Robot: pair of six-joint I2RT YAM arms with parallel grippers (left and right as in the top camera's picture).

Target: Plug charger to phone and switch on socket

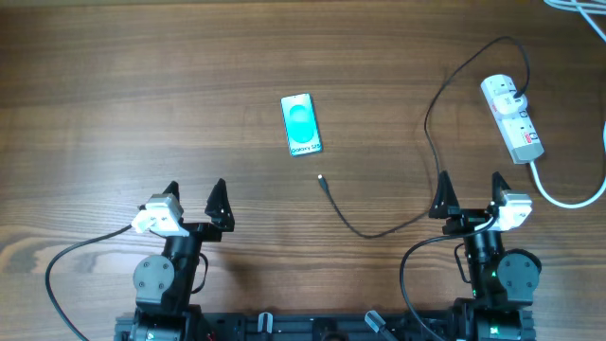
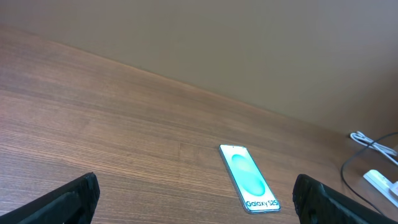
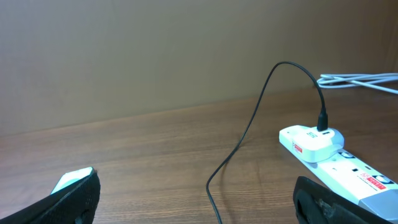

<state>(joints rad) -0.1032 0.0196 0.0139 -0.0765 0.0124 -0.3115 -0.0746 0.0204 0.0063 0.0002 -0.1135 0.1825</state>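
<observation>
The phone [image 1: 302, 125] lies flat in the middle of the table, cyan screen up; it also shows in the left wrist view [image 2: 248, 178]. The black charger cable [image 1: 431, 133] runs from a plug in the white socket strip [image 1: 512, 117] down to its free tip [image 1: 321, 178], just below the phone. The right wrist view shows the cable [image 3: 249, 134] and the strip [image 3: 339, 163]. My left gripper [image 1: 194, 197] is open and empty, near the front left. My right gripper [image 1: 469, 192] is open and empty, with the cable passing by its left finger.
The strip's thick white cord [image 1: 568, 194] loops off the right edge. More pale cables [image 1: 579, 14] lie at the far right corner. A wall rises behind the table's far edge in both wrist views.
</observation>
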